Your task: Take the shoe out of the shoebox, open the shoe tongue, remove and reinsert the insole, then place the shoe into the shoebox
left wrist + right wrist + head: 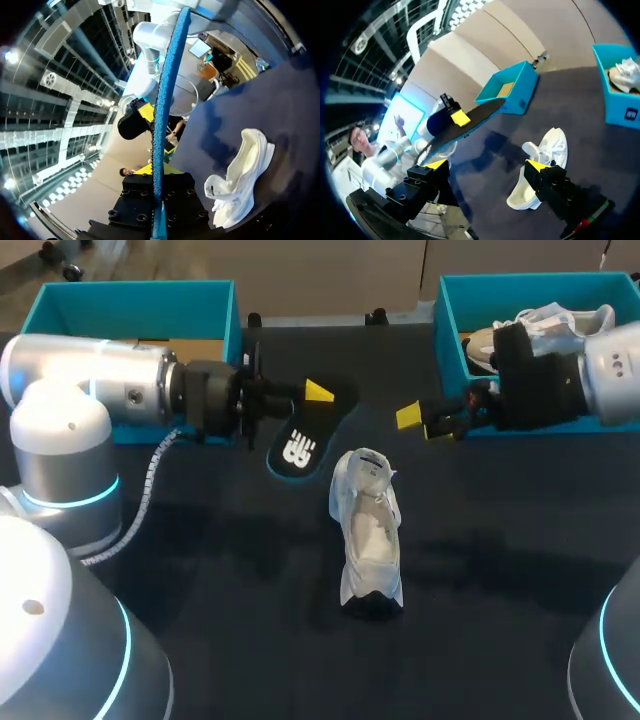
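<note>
**Head view:** left gripper (308,400) is clamped near the middle of the insole (297,448), which hangs free over the table (200,570). Right gripper (425,418) is spread wide and holds nothing. It faces the left one across a gap. The shoe (368,535) sits alone mid-table, nearer the camera than both grippers and touching neither. The left shoebox (140,310) and right shoebox (530,300) are in the far corners, and the right one holds a second shoe (545,325).

**Left wrist view:** the insole (167,95) is edge-on, running out from between the fingers. The shoe (242,170) lies beside and below. The right gripper (136,120) is ahead, past the insole.

**Right wrist view:** fingers are wide, with nothing between them. The shoe (547,147) is ahead, near one finger.

**Risks:**
- The shoe is unrestrained, so pushing the insole in would likely slide or tip it unless the right gripper pins it first.
- The insole is thin and held near its middle, so it may buckle at the collar.
- Both grippers converge on one spot, so there is a clash risk.

**Room:** there is open table all round the shoe and the boxes are well apart. The near table edge is not visible.
</note>
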Controlling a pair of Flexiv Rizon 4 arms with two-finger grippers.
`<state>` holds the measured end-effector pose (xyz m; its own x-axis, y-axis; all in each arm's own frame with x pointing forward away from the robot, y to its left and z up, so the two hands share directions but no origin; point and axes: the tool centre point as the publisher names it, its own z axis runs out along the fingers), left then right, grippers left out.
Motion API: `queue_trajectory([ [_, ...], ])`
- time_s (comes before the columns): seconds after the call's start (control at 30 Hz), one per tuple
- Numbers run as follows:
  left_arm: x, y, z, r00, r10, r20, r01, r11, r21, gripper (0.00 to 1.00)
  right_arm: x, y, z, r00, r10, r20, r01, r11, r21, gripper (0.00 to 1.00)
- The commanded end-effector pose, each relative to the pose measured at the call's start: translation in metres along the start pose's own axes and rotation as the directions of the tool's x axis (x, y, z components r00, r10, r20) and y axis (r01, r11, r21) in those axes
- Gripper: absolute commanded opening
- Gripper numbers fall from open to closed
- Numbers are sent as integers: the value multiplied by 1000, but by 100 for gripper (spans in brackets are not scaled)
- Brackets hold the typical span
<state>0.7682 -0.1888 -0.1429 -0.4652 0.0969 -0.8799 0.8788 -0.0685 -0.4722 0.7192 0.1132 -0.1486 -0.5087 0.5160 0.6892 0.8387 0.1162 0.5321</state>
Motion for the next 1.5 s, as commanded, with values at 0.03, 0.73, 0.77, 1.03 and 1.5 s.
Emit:
queue_trajectory([
  [0.03, -2, 3, -4, 990, -139, -4, 139, 988, 64, 0, 4, 1, -9, 993, -117, 31, 116, 993, 30, 100],
  [0.73, -3, -11, -4, 966, -259, 10, 255, 957, 139, 0, -10, -9, -16, 970, -211, 123, 217, 976, -35, 100],
  [0.77, -3, -14, -4, 961, -278, 5, 274, 951, 142, 0, -13, -12, -17, 966, -215, 145, 223, 974, -42, 100],
  [1.03, -3, -32, -5, 904, -426, 8, 417, 888, 196, 0, -16, -14, -19, 911, -372, 178, 383, 923, -35, 100],
  [1.5, -4, -58, 0, 831, -556, -15, 533, 788, 309, 0, -14, -19, -16, 844, -519, 137, 510, 855, 97, 100],
])
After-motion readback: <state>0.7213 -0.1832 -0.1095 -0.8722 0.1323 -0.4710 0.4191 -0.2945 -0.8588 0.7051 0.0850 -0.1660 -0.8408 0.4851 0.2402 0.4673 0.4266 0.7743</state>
